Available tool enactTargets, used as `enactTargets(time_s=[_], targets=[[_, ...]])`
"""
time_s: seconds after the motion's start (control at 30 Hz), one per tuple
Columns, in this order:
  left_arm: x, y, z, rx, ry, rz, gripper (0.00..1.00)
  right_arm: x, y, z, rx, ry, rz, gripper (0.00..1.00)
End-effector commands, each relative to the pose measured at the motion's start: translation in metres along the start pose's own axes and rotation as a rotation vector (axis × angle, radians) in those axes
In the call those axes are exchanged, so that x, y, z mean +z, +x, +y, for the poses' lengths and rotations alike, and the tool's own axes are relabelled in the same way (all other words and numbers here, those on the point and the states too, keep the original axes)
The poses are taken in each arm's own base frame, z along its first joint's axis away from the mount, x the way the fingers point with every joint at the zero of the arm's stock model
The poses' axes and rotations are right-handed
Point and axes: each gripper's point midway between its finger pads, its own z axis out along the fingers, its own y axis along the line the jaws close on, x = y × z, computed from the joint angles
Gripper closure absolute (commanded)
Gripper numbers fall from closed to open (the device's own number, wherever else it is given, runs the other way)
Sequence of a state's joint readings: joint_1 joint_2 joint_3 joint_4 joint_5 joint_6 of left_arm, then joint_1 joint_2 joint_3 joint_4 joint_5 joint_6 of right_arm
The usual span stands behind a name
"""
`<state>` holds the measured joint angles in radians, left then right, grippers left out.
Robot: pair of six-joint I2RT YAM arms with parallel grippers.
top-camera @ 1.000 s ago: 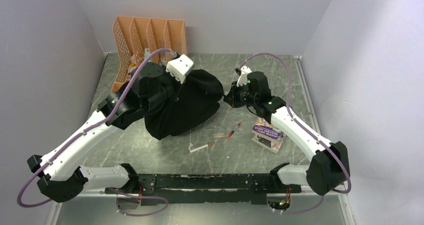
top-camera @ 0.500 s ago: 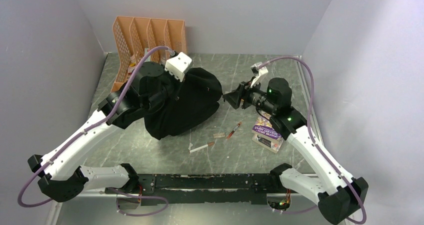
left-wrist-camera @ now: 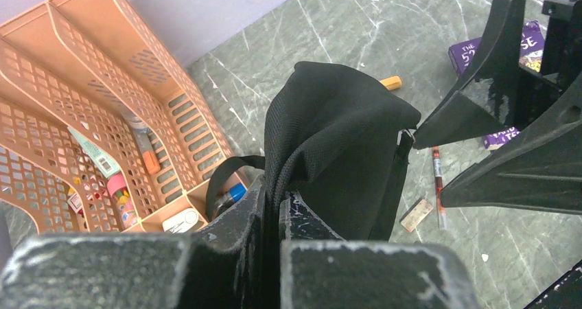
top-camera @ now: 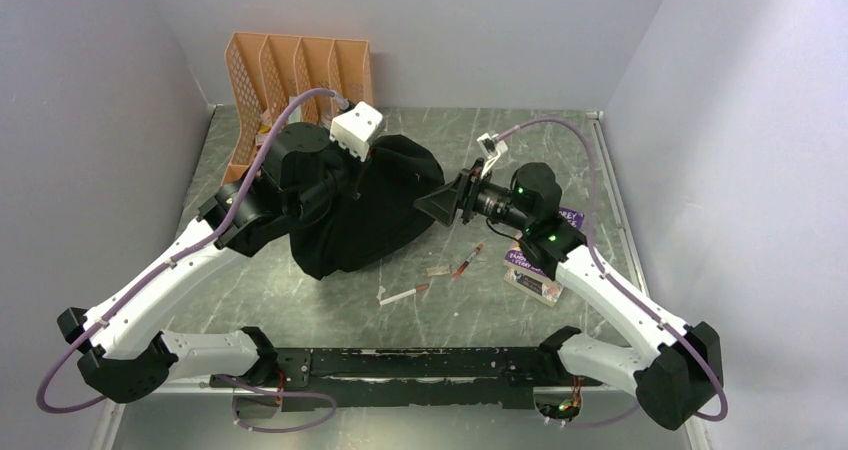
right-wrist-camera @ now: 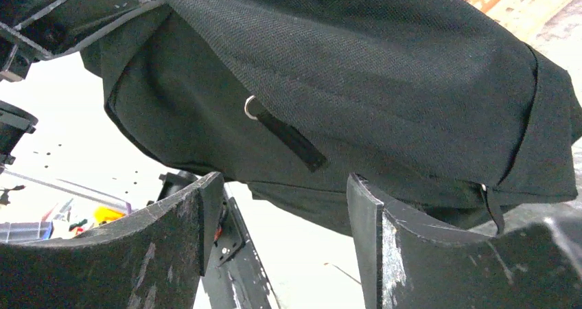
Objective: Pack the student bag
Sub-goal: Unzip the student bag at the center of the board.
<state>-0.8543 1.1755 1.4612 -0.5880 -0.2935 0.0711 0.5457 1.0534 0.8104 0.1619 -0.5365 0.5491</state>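
The student bag (top-camera: 385, 210), a black soft backpack, lies slumped at mid-table and is lifted on its left side. My left gripper (top-camera: 340, 185) is shut on a fold of the bag's fabric (left-wrist-camera: 336, 130), pinched between the fingertips (left-wrist-camera: 302, 209) in the left wrist view. My right gripper (top-camera: 432, 206) points left at the bag's right corner, open. In the right wrist view its fingers (right-wrist-camera: 367, 206) stand wide apart just below the bag (right-wrist-camera: 357, 69) and its zipper pull (right-wrist-camera: 285, 134), with nothing between them.
A purple book (top-camera: 535, 265) lies under my right forearm. A red pen (top-camera: 467, 260), a small tan piece (top-camera: 438, 269) and a white pen (top-camera: 405, 294) lie in front of the bag. An orange mesh organizer (top-camera: 300, 80) with small items stands at the back left.
My right gripper has opened and let go of the bag's right corner; the right arm swung so the fingers now point at the bag. The left gripper keeps its hold.
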Motion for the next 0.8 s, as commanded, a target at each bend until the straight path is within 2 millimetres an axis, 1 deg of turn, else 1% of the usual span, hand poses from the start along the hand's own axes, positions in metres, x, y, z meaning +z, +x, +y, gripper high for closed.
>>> enactTargets(time_s=[0.0,0.13,0.2,0.3,0.43,0.5,0.6,0.7,0.73,0.77], targets=[[-0.006,-0.016,0.009,-0.035,-0.032,-0.047,0.95,0.013,-0.014,0.000,0.003,0.006,-0.091,0.30],[-0.007,-0.016,0.007,-0.039,-0.025,-0.049,0.95,0.024,-0.019,-0.002,0.006,0.007,-0.126,0.30],[-0.008,-0.016,0.006,-0.039,-0.017,-0.050,0.95,0.028,-0.022,-0.002,0.011,0.011,-0.145,0.32],[-0.008,-0.016,0.005,-0.045,-0.010,-0.053,0.95,0.033,-0.026,-0.002,0.007,0.016,-0.170,0.44],[-0.009,-0.016,0.004,-0.049,-0.003,-0.052,0.95,0.036,-0.031,0.003,0.004,-0.003,-0.191,0.54],[-0.009,-0.015,0.003,-0.052,-0.001,-0.052,0.95,0.035,-0.033,0.006,0.001,-0.016,-0.201,0.61],[-0.008,-0.014,0.001,-0.056,0.008,-0.052,0.95,0.035,-0.035,0.012,-0.005,-0.034,-0.205,0.77],[-0.007,-0.014,-0.001,-0.065,0.018,-0.055,0.95,0.035,-0.035,0.016,-0.015,-0.047,-0.192,0.97],[-0.007,-0.015,-0.002,-0.068,0.022,-0.057,0.95,0.034,-0.036,0.017,-0.019,-0.048,-0.187,1.00],[-0.006,-0.015,-0.003,-0.073,0.026,-0.060,0.95,0.034,-0.035,0.018,-0.023,-0.048,-0.179,1.00]])
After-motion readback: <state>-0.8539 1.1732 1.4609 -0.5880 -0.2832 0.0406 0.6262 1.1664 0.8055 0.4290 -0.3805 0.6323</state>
